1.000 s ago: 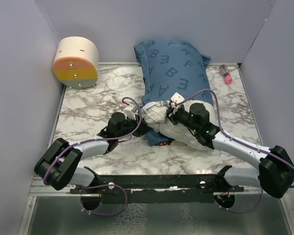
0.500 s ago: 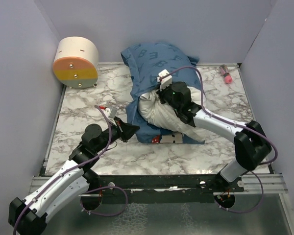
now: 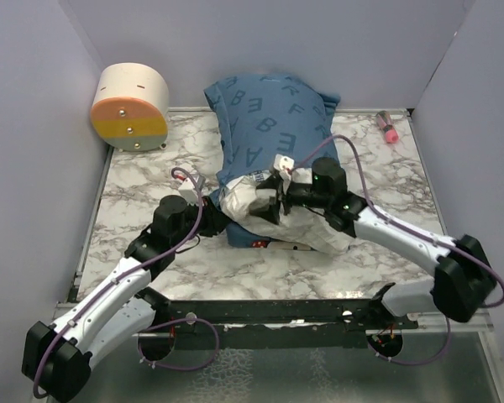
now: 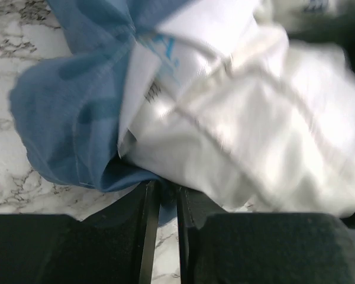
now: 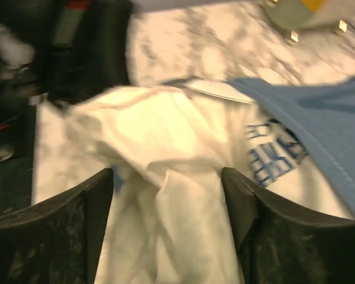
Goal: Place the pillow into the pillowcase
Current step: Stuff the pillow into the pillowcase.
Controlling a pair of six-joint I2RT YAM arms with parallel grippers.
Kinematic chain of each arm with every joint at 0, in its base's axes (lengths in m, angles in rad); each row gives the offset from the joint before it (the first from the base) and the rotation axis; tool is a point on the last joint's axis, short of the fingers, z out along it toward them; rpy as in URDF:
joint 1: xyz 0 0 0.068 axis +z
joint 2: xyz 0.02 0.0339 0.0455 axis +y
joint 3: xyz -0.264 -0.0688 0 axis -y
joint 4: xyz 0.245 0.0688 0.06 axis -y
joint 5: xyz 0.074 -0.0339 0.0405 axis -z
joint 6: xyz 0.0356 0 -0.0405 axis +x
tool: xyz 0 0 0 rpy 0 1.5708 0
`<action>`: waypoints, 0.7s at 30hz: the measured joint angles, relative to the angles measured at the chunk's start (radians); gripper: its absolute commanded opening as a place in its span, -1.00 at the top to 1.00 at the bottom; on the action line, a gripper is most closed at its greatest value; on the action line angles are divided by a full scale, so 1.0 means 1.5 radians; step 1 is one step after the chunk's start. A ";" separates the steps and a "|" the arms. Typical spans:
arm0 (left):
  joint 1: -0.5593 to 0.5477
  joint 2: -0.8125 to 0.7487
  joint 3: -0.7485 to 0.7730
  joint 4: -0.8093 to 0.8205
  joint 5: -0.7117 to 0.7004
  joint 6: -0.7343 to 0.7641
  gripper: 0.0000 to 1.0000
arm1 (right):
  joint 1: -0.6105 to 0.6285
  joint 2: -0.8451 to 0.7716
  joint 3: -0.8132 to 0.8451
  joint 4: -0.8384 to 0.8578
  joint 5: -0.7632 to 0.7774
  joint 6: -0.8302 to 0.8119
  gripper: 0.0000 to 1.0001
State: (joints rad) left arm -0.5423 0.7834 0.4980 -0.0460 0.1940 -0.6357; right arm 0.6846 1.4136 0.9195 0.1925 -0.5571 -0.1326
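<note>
We see the plump, crumpled white pillow (image 3: 298,228) bulging from the thin blue lettered pillowcase (image 3: 269,117) at its 6 o'clock end on the marble tabletop (image 3: 143,189) — left pincer (image 4: 164,231) pinching the pillowcase hem, right pincer (image 5: 165,195) spread apart over the pillow.

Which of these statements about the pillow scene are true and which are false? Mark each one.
1. The pillow is fully inside the pillowcase. False: its near end sticks out.
2. The left tool pinches the pillowcase's edge. True.
3. The right tool is shut. False: its jaws stand wide apart over the pillow.
4. A round drum stands at the far left corner. True.
</note>
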 measured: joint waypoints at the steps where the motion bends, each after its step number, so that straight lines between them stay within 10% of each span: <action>1: 0.009 0.006 0.008 -0.013 0.001 0.002 0.13 | 0.006 -0.038 -0.017 -0.009 -0.038 -0.002 -0.66; 5: 0.024 -0.004 0.053 -0.092 -0.008 0.022 -0.33 | 0.011 -0.199 -0.072 -0.024 -0.125 0.012 -0.93; 12: 0.025 -0.060 0.216 -0.239 -0.022 0.099 -0.36 | -0.002 -0.374 -0.083 -0.036 -0.013 0.104 -0.99; 21: -0.038 0.035 0.386 -0.239 0.115 0.239 -0.51 | -0.411 -0.363 -0.132 -0.069 0.120 0.382 -0.90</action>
State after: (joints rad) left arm -0.5987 0.8352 1.0775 -0.4046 0.3660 -0.2771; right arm 0.0685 0.8688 0.7216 0.0883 -0.3771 0.4404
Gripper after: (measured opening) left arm 0.720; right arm 0.953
